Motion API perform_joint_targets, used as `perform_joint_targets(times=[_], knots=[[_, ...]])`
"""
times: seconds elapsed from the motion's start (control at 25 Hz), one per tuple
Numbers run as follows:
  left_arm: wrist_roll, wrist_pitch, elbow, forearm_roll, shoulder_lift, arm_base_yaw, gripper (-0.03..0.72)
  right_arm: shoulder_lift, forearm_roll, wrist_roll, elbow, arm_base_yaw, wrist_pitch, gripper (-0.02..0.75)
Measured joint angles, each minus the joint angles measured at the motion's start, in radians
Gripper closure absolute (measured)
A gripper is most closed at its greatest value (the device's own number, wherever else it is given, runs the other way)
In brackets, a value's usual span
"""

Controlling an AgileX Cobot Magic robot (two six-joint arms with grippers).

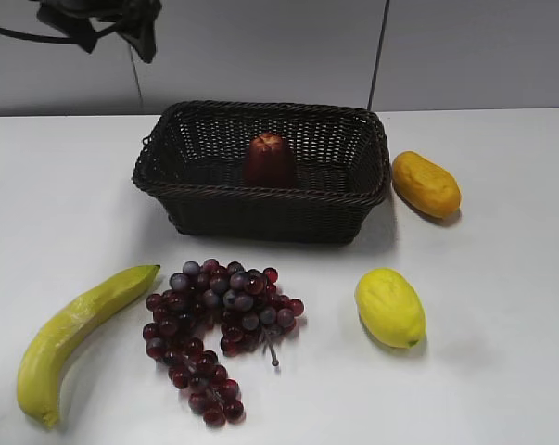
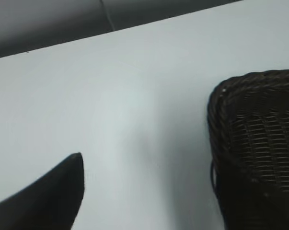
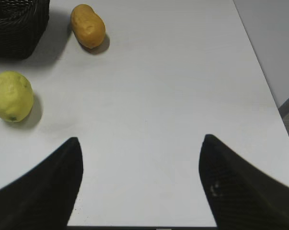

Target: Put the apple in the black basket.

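- Grapes: cluster of small glossy red-purple spheres on a thin stem, nearest the exterior camera, lying on the table in front of the black basket.
- Banana: long curved, yellow-green, matte skin; front-left of the basket, just beside the grapes.
- Lemon: oval, pale yellow, dimpled skin; front-right of the basket.
- Orange-yellow oblong fruit: smooth, rounded ends; just right of the basket, apart from its wall.
- Black basket: rectangular, dark woven wicker, braided rim, open weave on the walls.
- Apple: dark maroon, glossy, tapered, dimpled top; upright inside the basket, at mid-floor.
- Left claw: one dark finger visible in the wrist view, over bare table left of the basket corner; wide open. Dark arm parts at the exterior view's upper left.
- Right claw: two dark fingers spread wide, released, nothing between them; right of the basket, over smooth white table.
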Motion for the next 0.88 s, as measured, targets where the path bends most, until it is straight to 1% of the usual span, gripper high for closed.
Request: perform_joint_targets(times=[0.24,0.36,0.48,0.6,0.72,0.88], knots=[[-0.010,0.002,0.007,-0.016,-0.009,0.100,0.068,0.000,0.000,0.000,0.000,0.000,0.000,0.164],[-0.011,0.001,0.071,-0.024,-0.050,0.141,0.092,0.000,0.000,0.000,0.000,0.000,0.000,0.164],[-0.011,0.001,0.197,-0.008,-0.123,0.160,0.104,0.000,0.000,0.000,0.000,0.000,0.000,0.164],[-0.010,0.001,0.348,0.028,-0.223,0.161,0.105,0.000,0.000,0.000,0.000,0.000,0.000,0.164],[-0.009,0.000,0.511,0.068,-0.333,0.161,0.106,0.000,0.000,0.000,0.000,0.000,0.000,0.164],[-0.012,-0.020,0.728,0.085,-0.508,0.161,0.106,0.000,0.000,0.000,0.000,0.000,0.000,0.164]])
